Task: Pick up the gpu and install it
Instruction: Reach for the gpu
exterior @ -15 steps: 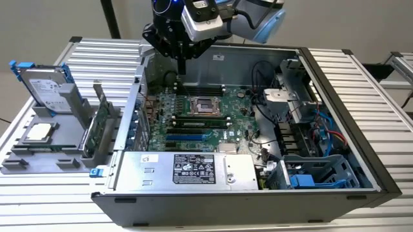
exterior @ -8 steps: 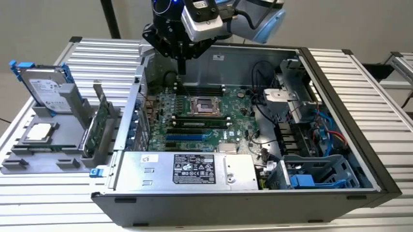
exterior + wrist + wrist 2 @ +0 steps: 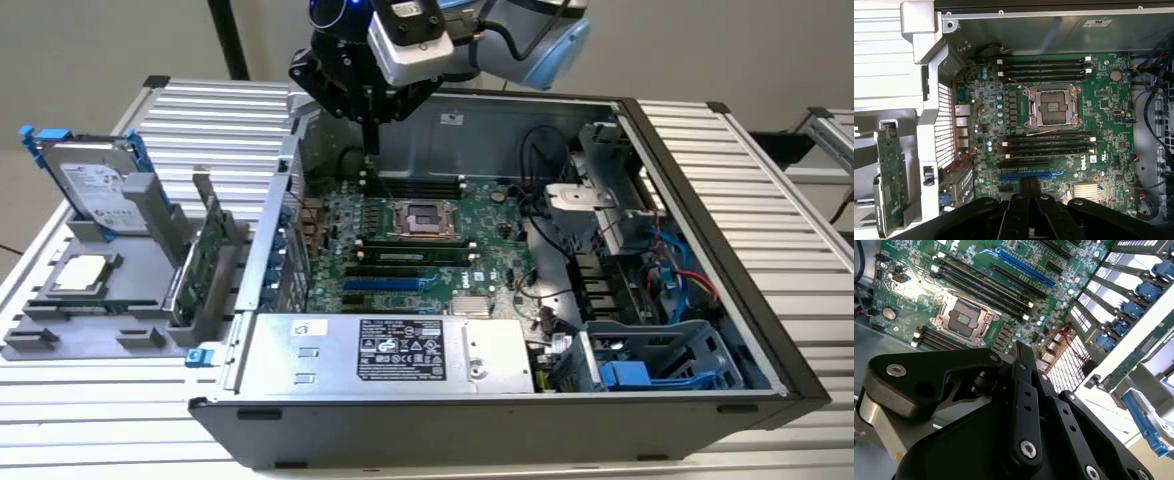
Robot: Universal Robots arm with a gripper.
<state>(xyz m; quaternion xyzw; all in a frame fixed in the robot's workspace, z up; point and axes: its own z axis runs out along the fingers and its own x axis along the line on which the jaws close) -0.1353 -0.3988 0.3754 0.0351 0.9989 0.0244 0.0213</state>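
Exterior view: gripper (image 3: pixel 371 146) at the upper centre of the frame, over the far end of the open computer case (image 3: pixel 534 430), fingers pressed together with nothing between them, pointing down toward the motherboard (image 3: pixel 400 262) beyond the empty processor socket (image 3: pixel 424 218). The gpu (image 3: pixel 200 268) well apart from the gripper, toward the exterior view's left and outside the case. Standing on edge in a grey holder (image 3: pixel 80 335) on the slatted bench (image 3: pixel 107 440), a thin green card seen almost edge-on, with a grey metal bracket rising at its far end. In the same holder, a hard drive (image 3: pixel 96 185) with blue clips, upright at the upper left, and a small square silver chip (image 3: pixel 83 272) lying flat. First wrist view: gripper (image 3: pixel 1029 182) shut and empty above the blue slot (image 3: pixel 1029 175) of the motherboard; gpu (image 3: pixel 891 185) outside the case wall, its green face dotted with small parts. Second wrist view: black gripper (image 3: pixel 1021 347) closed, tips over the board's edge beside the rear ports, socket (image 3: pixel 964 315) and blue slot (image 3: pixel 1019 265) beyond.
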